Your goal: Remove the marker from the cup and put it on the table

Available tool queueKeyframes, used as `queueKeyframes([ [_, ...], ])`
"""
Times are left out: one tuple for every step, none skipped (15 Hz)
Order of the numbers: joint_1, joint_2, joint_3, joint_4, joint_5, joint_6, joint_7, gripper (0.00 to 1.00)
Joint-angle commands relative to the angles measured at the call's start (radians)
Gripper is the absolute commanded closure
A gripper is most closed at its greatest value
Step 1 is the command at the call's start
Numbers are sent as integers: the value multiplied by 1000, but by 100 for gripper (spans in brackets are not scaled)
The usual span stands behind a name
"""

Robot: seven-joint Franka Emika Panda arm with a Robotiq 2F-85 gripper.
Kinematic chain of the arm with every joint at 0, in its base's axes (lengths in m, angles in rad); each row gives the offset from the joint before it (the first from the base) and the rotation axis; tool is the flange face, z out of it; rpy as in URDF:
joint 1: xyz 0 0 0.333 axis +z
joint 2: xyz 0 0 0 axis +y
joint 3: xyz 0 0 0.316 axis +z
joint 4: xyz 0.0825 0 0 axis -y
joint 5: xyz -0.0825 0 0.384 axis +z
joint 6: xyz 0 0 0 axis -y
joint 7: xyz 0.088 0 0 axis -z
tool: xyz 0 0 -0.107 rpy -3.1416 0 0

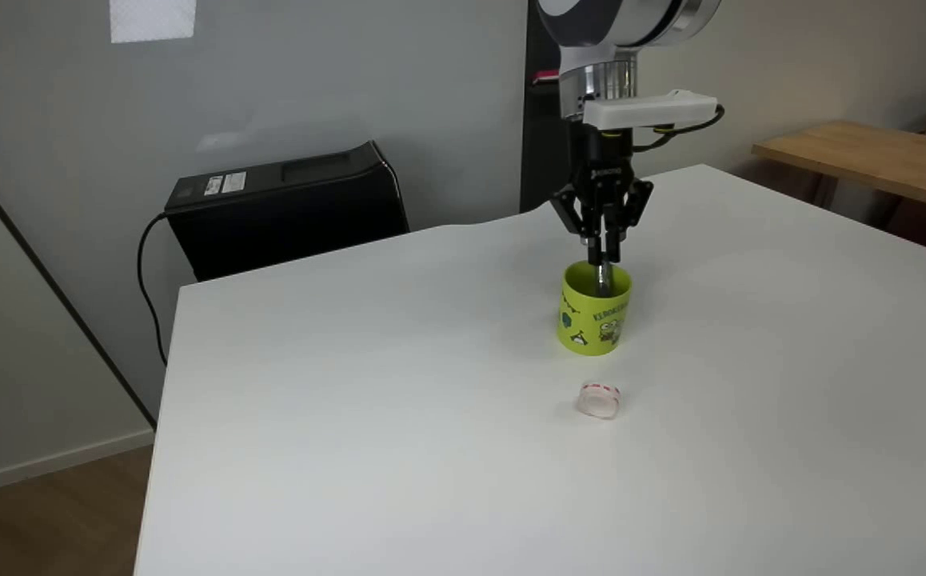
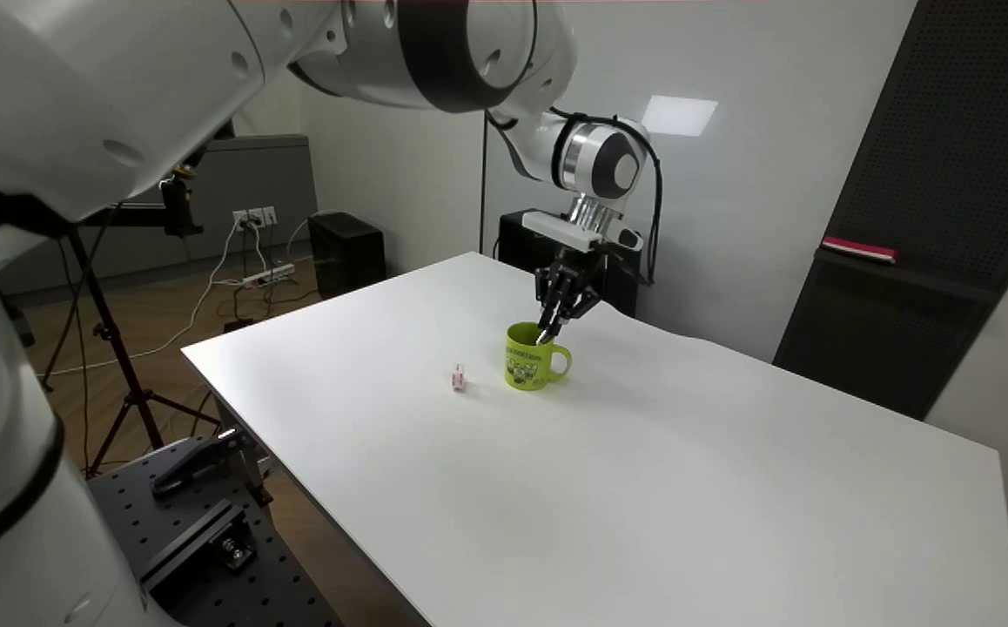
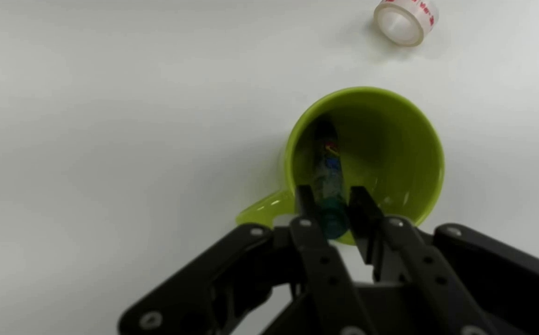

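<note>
The lime-green cup (image 1: 583, 326) stands upright on the white table (image 1: 391, 416); it also shows in an exterior view (image 2: 521, 364), its handle pointing to the right there. In the wrist view I look down into the cup (image 3: 411, 139). The marker (image 3: 329, 170) leans inside it along the wall, with a teal upper end, a clear printed body and a dark lower end. My gripper (image 3: 330, 195) has its fingers close on both sides of the marker's upper end and looks shut on it. In an exterior view the gripper (image 1: 604, 258) is just above the cup's rim, with the marker (image 1: 604, 280) reaching down inside.
A small clear tape roll with red print (image 1: 599, 401) lies on the table near the cup; it shows in the wrist view (image 3: 407, 22). A black box (image 1: 287, 208) stands behind the table's far edge. A brown wooden table (image 1: 871, 160) is beyond at right.
</note>
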Motion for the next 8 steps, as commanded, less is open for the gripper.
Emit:
queueKeyframes([
  [1, -3, 3, 2, 8, 1, 27, 96],
  [1, -11, 6, 0, 9, 2, 22, 96],
  [0, -18, 11, 0, 13, 0, 16, 96],
  [0, -29, 15, -2, 14, 1, 10, 96],
  [1, -39, 20, -1, 16, 2, 5, 96],
  [2, -50, 23, -1, 15, 6, 3, 96],
  [5, -60, 25, 1, 14, 11, 3, 96],
  [7, -70, 27, 3, 12, 12, 3, 96],
])
